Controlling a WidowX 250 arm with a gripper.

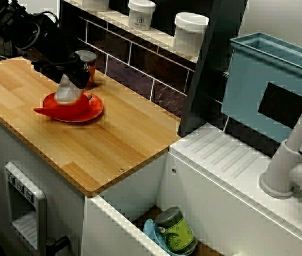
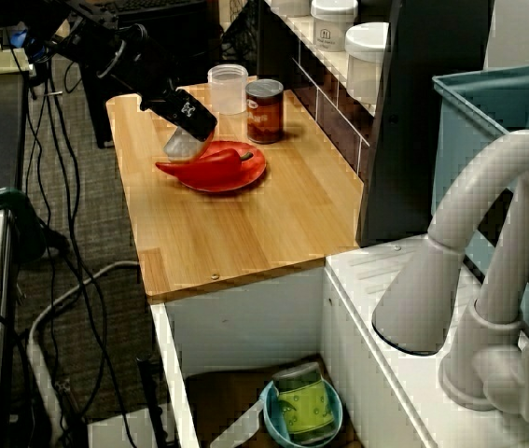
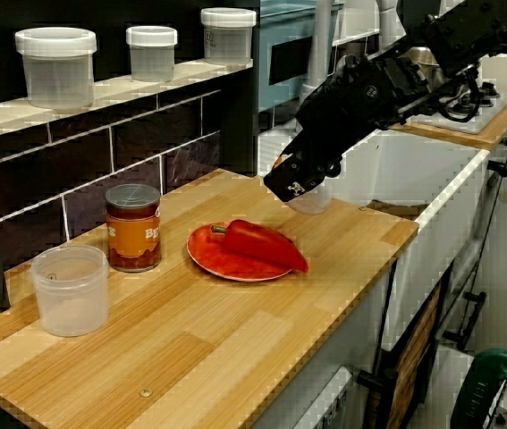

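In the front view my black gripper [image 1: 67,84] hangs over the wooden counter [image 1: 113,144], shut on a clear plastic cup [image 1: 68,93]. The cup [image 3: 312,198] sits at the edge of a red plate [image 1: 91,112] that carries a red pepper [image 3: 262,243]. Whether the cup touches the plate or the wood cannot be told. In the sink-end view the gripper [image 2: 186,131] and cup [image 2: 184,146] are at the plate's [image 2: 251,174] left rim, above the pepper [image 2: 203,168]. An orange-labelled can [image 3: 133,228] stands behind the plate.
A second clear cup [image 3: 72,288] stands beside the can [image 2: 265,110] near the tiled wall. White lidded jars [image 1: 141,14] line the shelf above. Right of the counter are a sink holding a green cup [image 2: 303,406], a white faucet [image 2: 488,243] and a blue rack [image 1: 268,85].
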